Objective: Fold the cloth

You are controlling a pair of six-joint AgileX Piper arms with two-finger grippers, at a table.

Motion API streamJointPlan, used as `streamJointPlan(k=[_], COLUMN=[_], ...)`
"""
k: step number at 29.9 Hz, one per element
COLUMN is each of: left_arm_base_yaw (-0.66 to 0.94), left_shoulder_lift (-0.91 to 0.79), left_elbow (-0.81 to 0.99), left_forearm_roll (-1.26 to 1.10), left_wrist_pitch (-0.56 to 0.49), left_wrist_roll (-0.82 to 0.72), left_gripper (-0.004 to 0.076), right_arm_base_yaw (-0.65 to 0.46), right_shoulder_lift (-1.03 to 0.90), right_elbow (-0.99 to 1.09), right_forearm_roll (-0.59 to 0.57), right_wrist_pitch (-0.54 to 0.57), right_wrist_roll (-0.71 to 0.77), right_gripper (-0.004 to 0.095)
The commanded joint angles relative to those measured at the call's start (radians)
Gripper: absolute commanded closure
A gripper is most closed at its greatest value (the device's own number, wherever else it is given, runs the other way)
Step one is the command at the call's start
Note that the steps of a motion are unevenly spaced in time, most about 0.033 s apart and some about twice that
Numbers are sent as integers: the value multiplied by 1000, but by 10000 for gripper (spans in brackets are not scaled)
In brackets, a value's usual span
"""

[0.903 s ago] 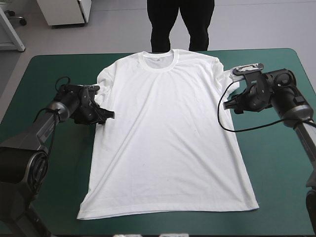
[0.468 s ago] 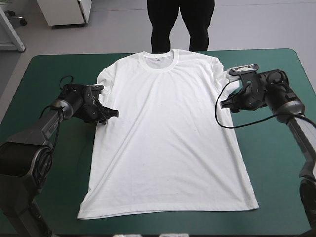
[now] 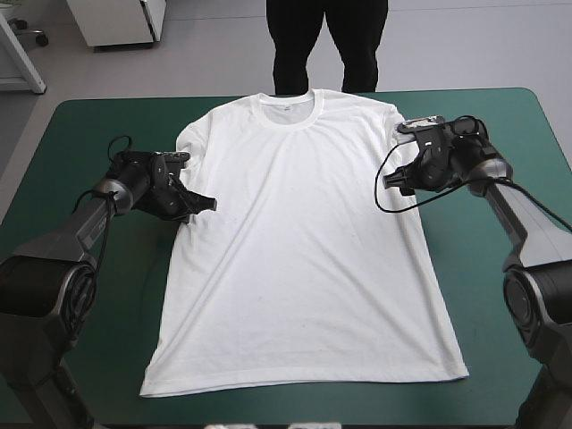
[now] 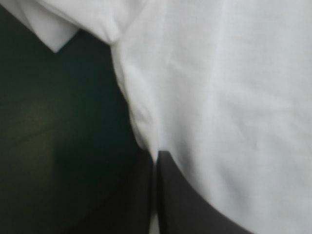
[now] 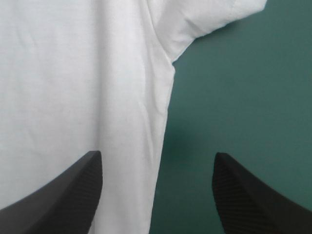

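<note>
The white T-shirt (image 3: 299, 241) lies spread flat on the teal-green cover, collar toward the far edge. My left gripper (image 3: 202, 204) is at the shirt's left side edge, just below the sleeve. In the left wrist view its black fingers (image 4: 195, 204) meet in a point, shut on the T-shirt (image 4: 229, 87), with a sliver of white between them. My right gripper (image 3: 391, 180) is at the right side edge under the other sleeve. There the right gripper (image 5: 157, 156) stands open and straddles the T-shirt's (image 5: 73, 73) hem: one finger over cloth, the other over bare cover.
Bare teal-green cover (image 3: 500, 295) shows on both sides of the shirt and in a strip along the near edge. The sleeve's corner (image 4: 53, 34) lies on the cover ahead of the left gripper.
The left gripper's fingers have come together on the shirt's left edge. The right arm has moved in toward the shirt, so its open fingers now straddle the right edge.
</note>
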Motion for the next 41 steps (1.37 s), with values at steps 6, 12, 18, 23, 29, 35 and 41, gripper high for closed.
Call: streamJointPlan(k=[6, 12, 18, 23, 29, 35, 41], left_arm_base_yaw=[0, 0, 0, 0, 0, 0, 0], left_shoulder_lift=[9, 6, 5, 5, 2, -57, -162], left_elbow=[-23, -27, -27, -27, -27, -48, -131], left_forearm_roll=[-15, -15, -15, -15, -27, -23, -1], left_wrist_pitch=[5, 7, 9, 14, 12, -4, 13], left_wrist_roll=[6, 6, 6, 8, 35, 50, 52], left_gripper=[733, 733, 733, 733, 733, 733, 733], right_arm_base_yaw=[1, 0, -4, -4, -4, -15, -37], right_shoulder_lift=[67, 118, 197, 254, 256, 169, 30], right_elbow=[-56, -56, -56, -56, -56, -56, -56], right_forearm_roll=[-2, 33, 101, 125, 133, 126, 126], right_wrist_pitch=[-11, -15, 39, 43, 48, 48, 40], right_wrist_roll=[-12, -5, -12, -12, -12, -12, -21], right_gripper=[304, 310, 606, 906, 925, 925, 925])
